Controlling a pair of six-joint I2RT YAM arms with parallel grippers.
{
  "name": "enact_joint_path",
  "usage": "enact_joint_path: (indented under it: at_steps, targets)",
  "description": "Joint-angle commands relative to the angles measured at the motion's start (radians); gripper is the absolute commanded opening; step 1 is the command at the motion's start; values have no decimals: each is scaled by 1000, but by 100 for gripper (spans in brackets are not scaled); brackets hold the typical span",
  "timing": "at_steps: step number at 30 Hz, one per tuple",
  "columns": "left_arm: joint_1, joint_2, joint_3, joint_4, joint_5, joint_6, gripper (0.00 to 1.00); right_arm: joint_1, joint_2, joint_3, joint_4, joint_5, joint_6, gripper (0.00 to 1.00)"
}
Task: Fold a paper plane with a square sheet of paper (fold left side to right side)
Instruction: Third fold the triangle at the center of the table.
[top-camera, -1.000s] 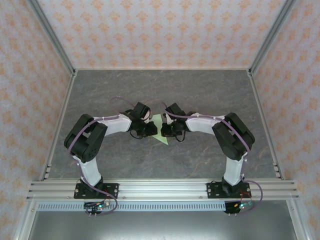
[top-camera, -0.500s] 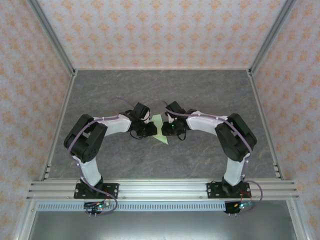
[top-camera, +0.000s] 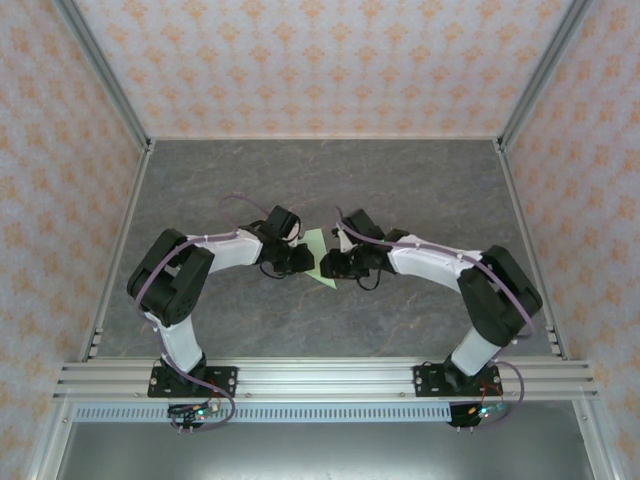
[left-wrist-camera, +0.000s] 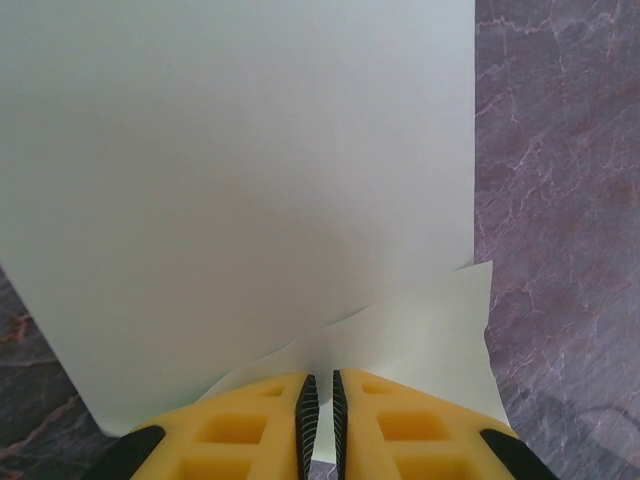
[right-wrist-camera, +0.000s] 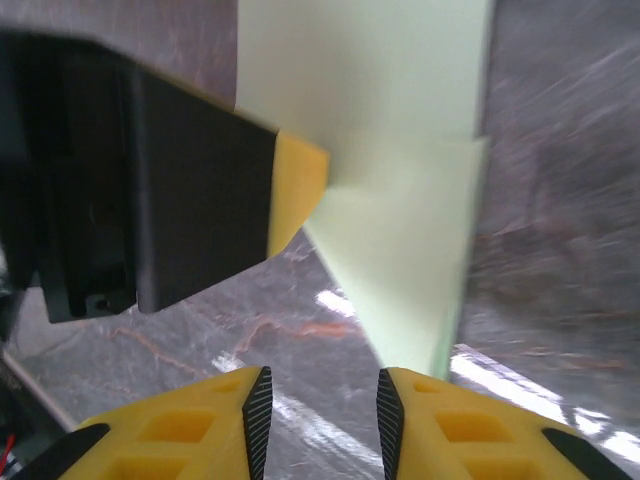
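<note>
We've got the left gripper (left-wrist-camera: 320, 398) slightly open at the paper (left-wrist-camera: 240, 180) edge. Our right gripper (right-wrist-camera: 320, 405) is part-open and empty, paper just ahead, slightly right.

table (top-camera: 400, 190): grey marbled | on it: green paper (top-camera: 321, 272), perhaps partly lifted

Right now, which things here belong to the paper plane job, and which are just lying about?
In the job:
paper
left pincer, slightly open at the paper
right pincer, open

Just there:
table
patterned walls
metal rail
</note>
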Motion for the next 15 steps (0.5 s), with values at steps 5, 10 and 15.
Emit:
enact_joint_path:
  at_steps: [5, 10, 15]
  targets:
    - [-7, 2, -35, -80, -77, 19, 19, 14, 75, -1, 81, -26, 93, 36]
    - [-9, -3, -40, -78, -77, 14, 19, 14, 106, 10, 80, -3, 102, 35]
    - [-9, -6, -38, -83, -79, 16, 19, 15, 119, 4, 46, 14, 86, 35]
